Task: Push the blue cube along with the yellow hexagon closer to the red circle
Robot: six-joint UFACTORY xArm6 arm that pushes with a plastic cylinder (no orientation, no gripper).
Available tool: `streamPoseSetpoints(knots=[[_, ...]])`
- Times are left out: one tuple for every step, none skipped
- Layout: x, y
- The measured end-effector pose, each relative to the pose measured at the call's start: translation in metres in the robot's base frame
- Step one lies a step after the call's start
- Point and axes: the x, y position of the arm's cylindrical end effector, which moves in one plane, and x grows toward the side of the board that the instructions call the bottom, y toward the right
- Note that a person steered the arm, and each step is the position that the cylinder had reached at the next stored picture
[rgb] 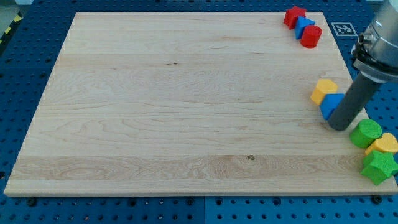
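I carry no pincer; my tip [339, 126] touches the blue cube [331, 104] at its 5 o'clock. Pushed off-centre toward the red circle [311, 36] at 12, the yellow hexagon [324, 91] may slip aside.

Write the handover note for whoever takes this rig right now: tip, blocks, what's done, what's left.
Tip: my tip is down on the board at the view's right, against the lower right side of the blue cube.
Blocks: the blue cube touches the yellow hexagon, which lies just above and to its left. The red circle sits at the top right corner, beside a blue block and a red star.
Done: the pair is together, tip in contact.
Left: push both up the view toward the red circle; a wide gap remains.
Beware the green and yellow blocks at the lower right.
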Motion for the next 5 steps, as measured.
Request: streamPoseSetpoints(knots=[[-0.027, -0.001], [-0.054, -0.010], [-0.075, -0.020], [-0.094, -0.022], [-0.098, -0.019]])
